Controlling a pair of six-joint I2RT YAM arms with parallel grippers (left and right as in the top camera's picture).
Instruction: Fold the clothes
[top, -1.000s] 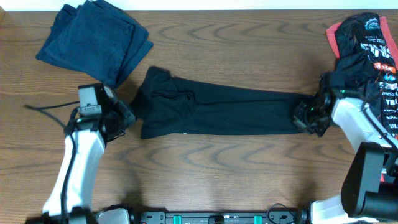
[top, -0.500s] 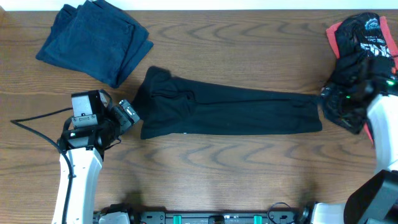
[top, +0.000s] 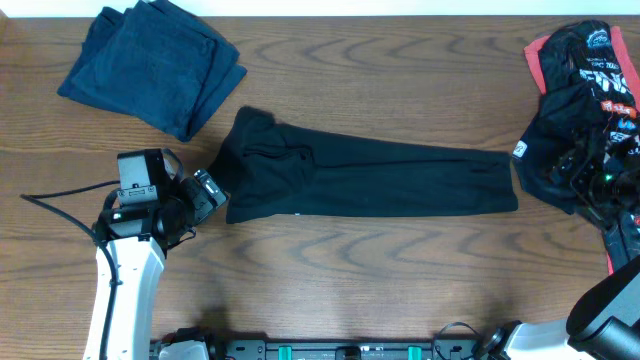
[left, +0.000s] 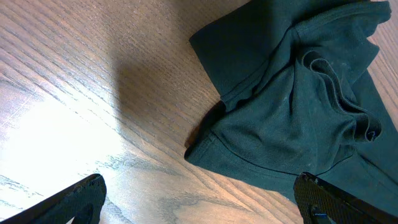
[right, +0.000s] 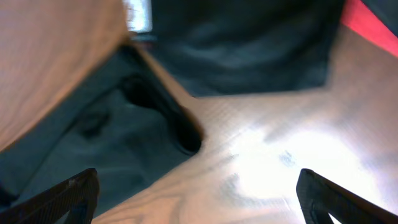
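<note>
A long black garment (top: 370, 180) lies flat and stretched across the middle of the table, its wrinkled left end (left: 292, 106) showing in the left wrist view. My left gripper (top: 208, 190) stands open just off that end, over bare wood, nothing between its fingers (left: 202, 208). My right gripper (top: 583, 172) is open too, apart from the garment's right end and over the edge of the clothes pile (top: 590, 70). The blurred right wrist view has only wood between the fingers (right: 199, 205), with black cloth (right: 93, 143) to the left.
A folded stack of dark blue clothes (top: 150, 65) sits at the back left. The pile of black and red printed clothes fills the back right corner. A cable (top: 60, 190) trails left from the left arm.
Both grippers have opened and let go of the garment's ends. The left one backed off slightly to the left; the right one drew away to the right, over the pile.
</note>
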